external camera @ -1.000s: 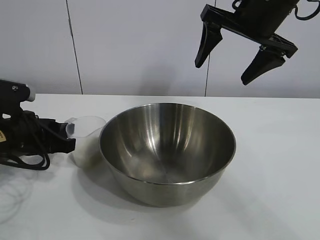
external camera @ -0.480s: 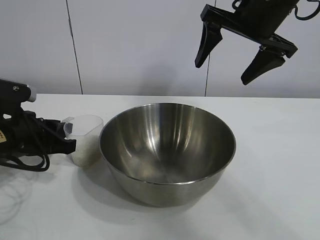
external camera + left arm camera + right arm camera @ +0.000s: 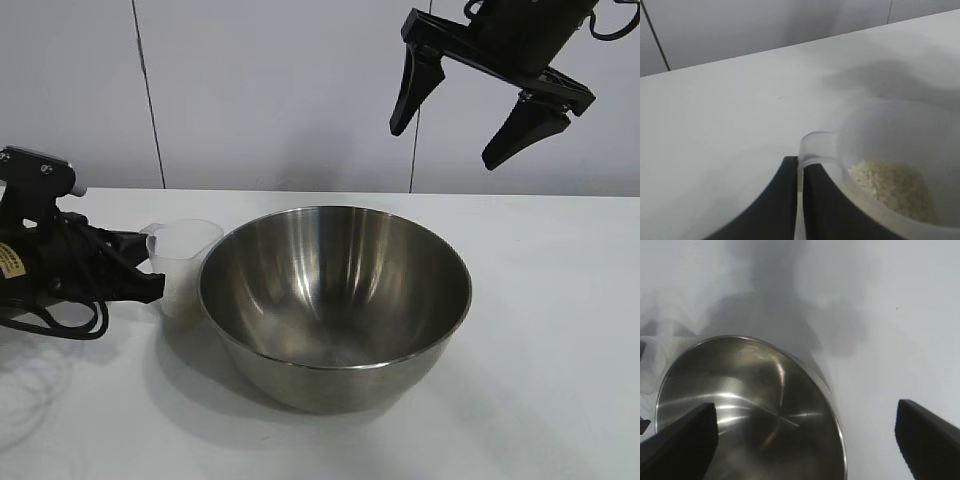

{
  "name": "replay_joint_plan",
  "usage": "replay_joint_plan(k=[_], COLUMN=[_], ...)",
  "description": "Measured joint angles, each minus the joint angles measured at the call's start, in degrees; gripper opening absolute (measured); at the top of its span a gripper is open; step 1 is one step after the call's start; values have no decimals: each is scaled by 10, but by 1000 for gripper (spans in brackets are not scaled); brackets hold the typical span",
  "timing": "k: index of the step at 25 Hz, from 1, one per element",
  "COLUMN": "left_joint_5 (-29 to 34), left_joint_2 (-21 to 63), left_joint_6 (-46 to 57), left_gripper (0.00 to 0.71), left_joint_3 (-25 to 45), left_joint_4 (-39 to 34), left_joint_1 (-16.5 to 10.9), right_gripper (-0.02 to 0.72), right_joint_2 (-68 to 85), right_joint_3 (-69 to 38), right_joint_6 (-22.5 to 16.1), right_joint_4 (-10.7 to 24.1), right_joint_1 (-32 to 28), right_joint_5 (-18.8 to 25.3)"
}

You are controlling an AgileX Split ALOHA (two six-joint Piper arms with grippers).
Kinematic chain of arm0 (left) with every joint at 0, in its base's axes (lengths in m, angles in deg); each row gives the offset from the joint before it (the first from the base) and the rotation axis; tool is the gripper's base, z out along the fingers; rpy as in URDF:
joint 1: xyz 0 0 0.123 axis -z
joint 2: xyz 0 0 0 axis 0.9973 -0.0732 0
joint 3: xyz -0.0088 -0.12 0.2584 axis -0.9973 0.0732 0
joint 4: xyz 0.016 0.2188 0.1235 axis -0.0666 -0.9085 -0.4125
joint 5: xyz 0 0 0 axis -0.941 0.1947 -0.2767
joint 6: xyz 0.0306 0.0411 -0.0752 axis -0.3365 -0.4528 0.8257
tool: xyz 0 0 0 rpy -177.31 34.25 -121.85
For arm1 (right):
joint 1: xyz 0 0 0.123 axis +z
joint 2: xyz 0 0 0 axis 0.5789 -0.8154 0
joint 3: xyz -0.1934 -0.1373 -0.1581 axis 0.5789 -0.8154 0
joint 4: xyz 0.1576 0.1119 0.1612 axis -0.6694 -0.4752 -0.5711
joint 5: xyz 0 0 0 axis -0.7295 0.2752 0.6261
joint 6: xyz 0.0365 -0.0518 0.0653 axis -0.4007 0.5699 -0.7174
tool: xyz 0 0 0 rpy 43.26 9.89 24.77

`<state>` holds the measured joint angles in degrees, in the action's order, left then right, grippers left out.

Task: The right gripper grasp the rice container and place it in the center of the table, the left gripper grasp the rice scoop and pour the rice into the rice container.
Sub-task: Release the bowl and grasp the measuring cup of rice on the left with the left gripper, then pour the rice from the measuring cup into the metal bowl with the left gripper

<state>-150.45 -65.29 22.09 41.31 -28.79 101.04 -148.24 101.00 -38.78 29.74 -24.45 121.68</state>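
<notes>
Rice scoop [image 3: 183,262] with rice [image 3: 892,186] stands just left of the steel rice container [image 3: 335,300], its handle pinched by the left gripper [image 3: 150,285]. Right gripper [image 3: 468,115] hangs spread wide above the container.

Lab / robot test bench, not a real kitchen. Evidence: plain white table [image 3: 560,330] against bare pale wall panels [image 3: 280,90] with thin vertical seams, no counters, appliances or decor. Two black robot arms mounted apart: the left gripper [image 3: 150,285] comes in low at table level with loose cabling [image 3: 60,325] and a yellow label, the right gripper [image 3: 478,118] hangs overhead. Only props are a steel bowl [image 3: 335,300] and a clear plastic cup [image 3: 185,265] of rice [image 3: 892,187], staged setup.
</notes>
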Motion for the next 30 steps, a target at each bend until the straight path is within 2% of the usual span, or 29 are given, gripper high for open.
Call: replay_joint_plan(k=[11, 20, 24, 30], left_joint_5=[6, 19, 63, 178], left_joint_2=[7, 101, 155, 229], left_joint_6=[0, -31, -72, -121], left_gripper=[13, 13, 13, 13], left_joint_3=[0, 0, -1, -31], left_joint_4=[-1, -2, -5, -47], left_joint_1=[0, 0, 0, 0], right_gripper=[660, 660, 660, 660], right_joint_2=[0, 0, 0, 0], right_joint_3=[0, 0, 0, 0], right_joint_6=[0, 0, 0, 0], right_joint_4=[0, 0, 0, 0], right_joint_1=[0, 0, 0, 0], right_joint_5=[0, 0, 0, 0])
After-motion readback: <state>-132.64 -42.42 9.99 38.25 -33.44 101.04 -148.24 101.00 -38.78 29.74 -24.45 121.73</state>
